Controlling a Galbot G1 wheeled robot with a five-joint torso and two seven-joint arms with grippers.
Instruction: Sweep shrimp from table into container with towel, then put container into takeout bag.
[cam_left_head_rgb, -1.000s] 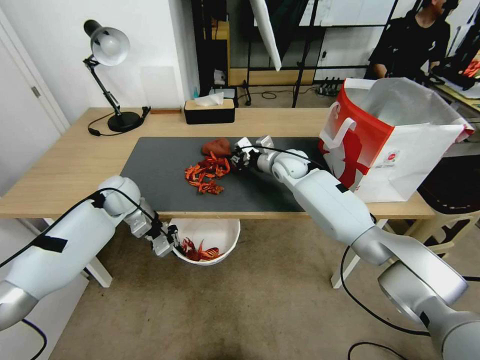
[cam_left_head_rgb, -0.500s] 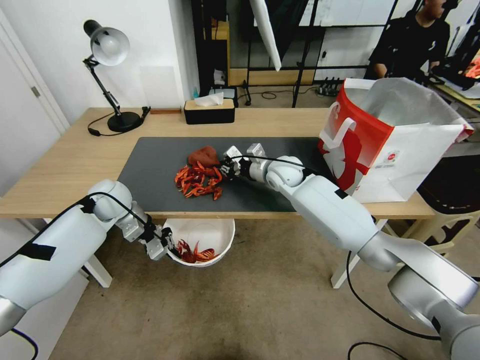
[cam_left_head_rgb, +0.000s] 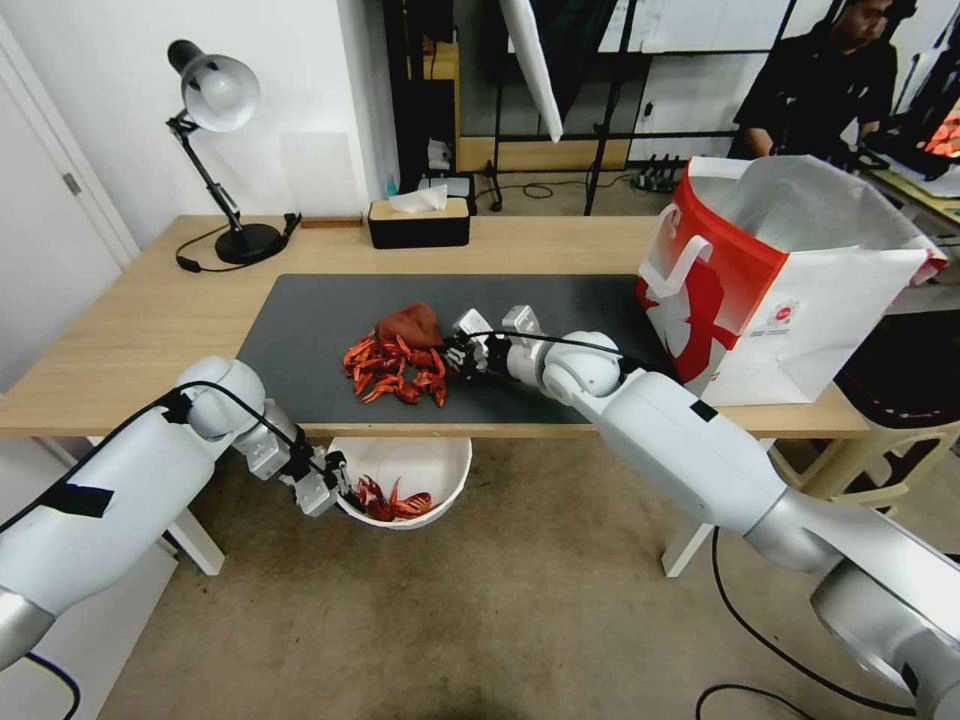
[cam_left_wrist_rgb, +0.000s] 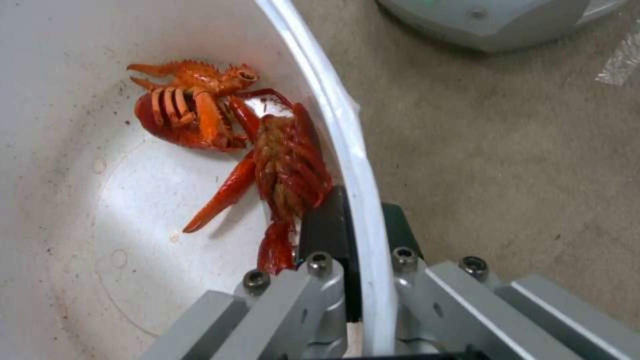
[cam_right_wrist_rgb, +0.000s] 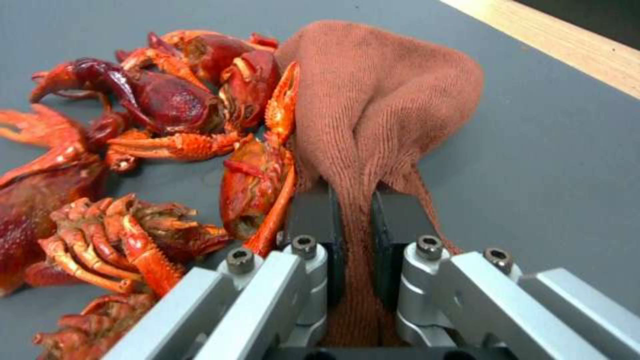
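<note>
A pile of red-orange shrimp (cam_left_head_rgb: 395, 370) (cam_right_wrist_rgb: 140, 160) lies on the dark mat near the table's (cam_left_head_rgb: 130, 330) front edge. My right gripper (cam_left_head_rgb: 458, 352) (cam_right_wrist_rgb: 353, 210) is shut on the rust-brown towel (cam_left_head_rgb: 410, 323) (cam_right_wrist_rgb: 373, 110), which rests behind and against the pile. Below the table edge, my left gripper (cam_left_head_rgb: 340, 482) (cam_left_wrist_rgb: 360, 220) is shut on the rim of the white container (cam_left_head_rgb: 440, 470) (cam_left_wrist_rgb: 80, 200), one finger inside and one outside. A few shrimp (cam_left_head_rgb: 395, 503) (cam_left_wrist_rgb: 267, 165) lie in the container. The red-and-white takeout bag (cam_left_head_rgb: 790, 280) stands open at the table's right end.
A black tissue box (cam_left_head_rgb: 418, 220) and a desk lamp (cam_left_head_rgb: 215, 110) stand at the table's back. A dark stool (cam_left_head_rgb: 900, 380) sits right of the table. Bare floor lies under the container.
My right gripper has dragged the towel and the shrimp pile left and toward the table's front edge. The left gripper has shifted the container slightly left under that edge.
</note>
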